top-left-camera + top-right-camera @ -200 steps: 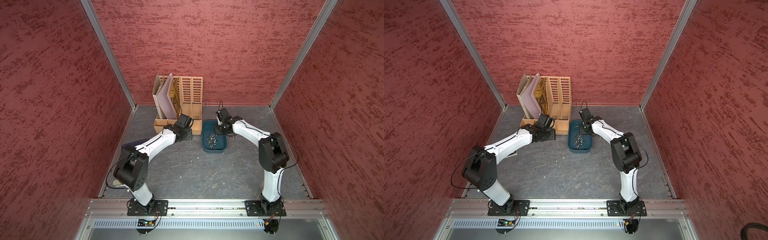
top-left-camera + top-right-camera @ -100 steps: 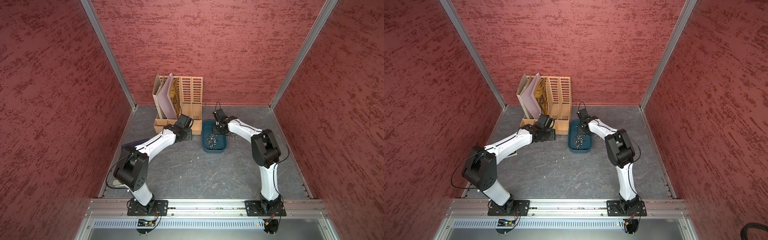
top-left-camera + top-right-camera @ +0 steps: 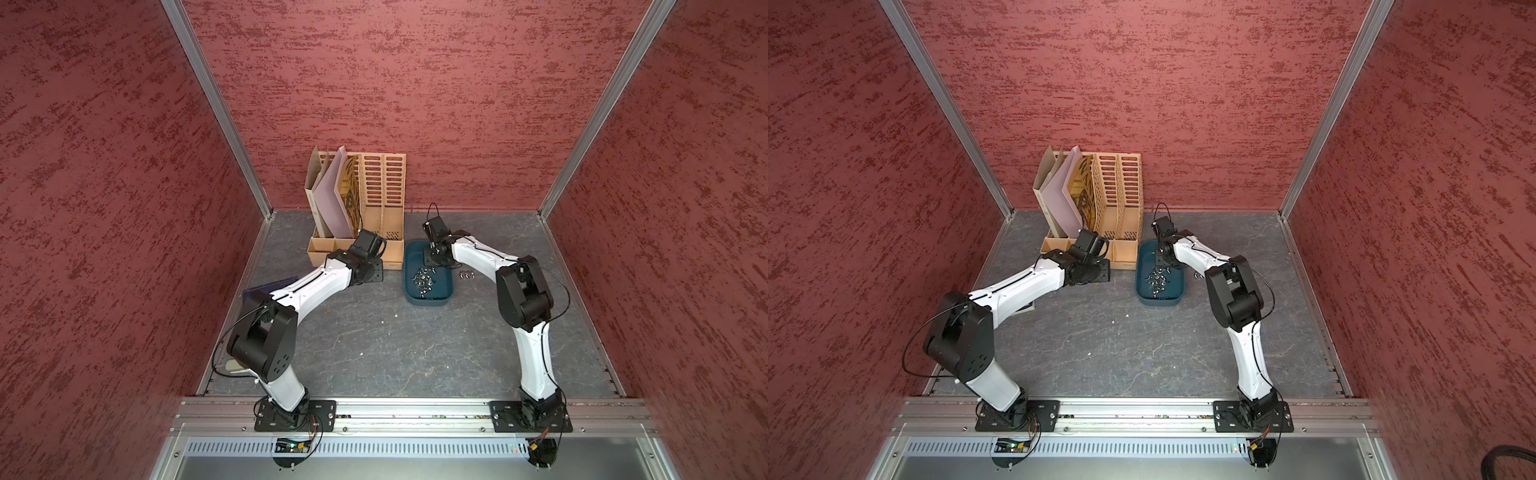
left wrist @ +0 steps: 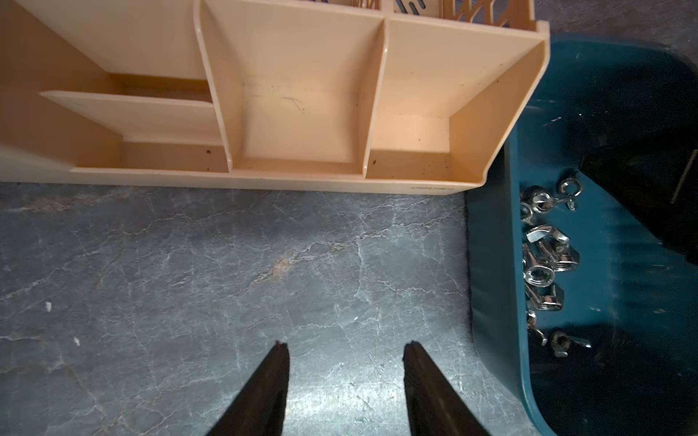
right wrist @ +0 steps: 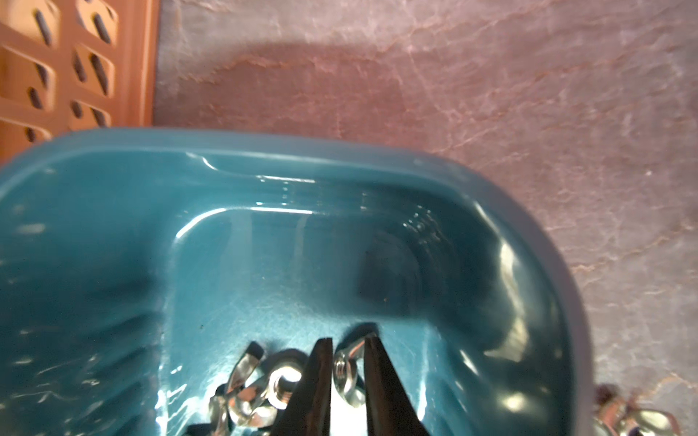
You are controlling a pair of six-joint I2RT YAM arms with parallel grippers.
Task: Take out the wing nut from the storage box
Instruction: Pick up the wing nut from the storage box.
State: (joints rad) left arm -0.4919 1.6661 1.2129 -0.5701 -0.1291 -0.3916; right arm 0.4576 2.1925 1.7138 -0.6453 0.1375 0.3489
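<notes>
Right fingers [image 5: 313, 385] part open around one wing nut [image 5: 345, 377] inside the storage box [image 5: 264, 151], left fingers [image 4: 264, 389] half-open and empty over the desk [image 4: 189, 283]; lower a little further and close on the nut first, clearing the neighbouring nuts [image 5: 257, 392].

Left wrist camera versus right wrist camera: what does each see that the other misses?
Only the left wrist view: the left pincer, open over the grey table, and the organiser's front compartments. Only the right wrist view: the right pincer part open around a wing nut, plus loose nuts outside the box. Both: the teal storage box holding a heap of nuts.
</notes>
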